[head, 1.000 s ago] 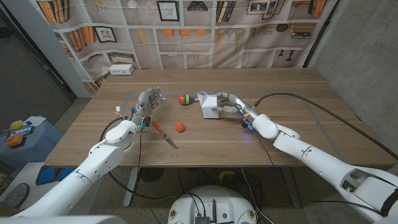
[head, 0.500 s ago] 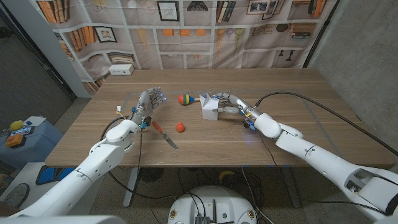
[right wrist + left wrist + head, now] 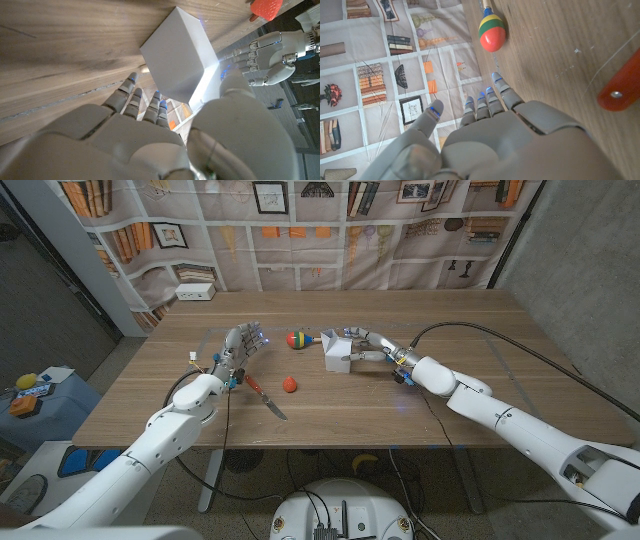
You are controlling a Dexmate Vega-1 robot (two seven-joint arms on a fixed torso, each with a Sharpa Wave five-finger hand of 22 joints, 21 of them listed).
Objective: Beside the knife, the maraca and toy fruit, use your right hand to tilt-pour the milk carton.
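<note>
My right hand (image 3: 372,346) is letting go of the small white milk carton (image 3: 337,350), thumb near one face and fingers (image 3: 141,102) near the opposite one (the carton leans, its peak tipped away from my palm). Just past it lies the striped red-yellow-green maraca (image 3: 296,339). My left hand (image 3: 240,344) holds nothing, fingers apart, near the red-handled knife (image 3: 264,396) and the small red toy fruit (image 3: 289,384).

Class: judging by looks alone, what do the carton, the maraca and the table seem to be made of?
Carton: plain matte white faces, likely card or plastic.
Maraca: glossy painted bands with a highlight and a pale handle, probably wood.
Table: visible grain with a low sheen, so wood or veneer.
</note>
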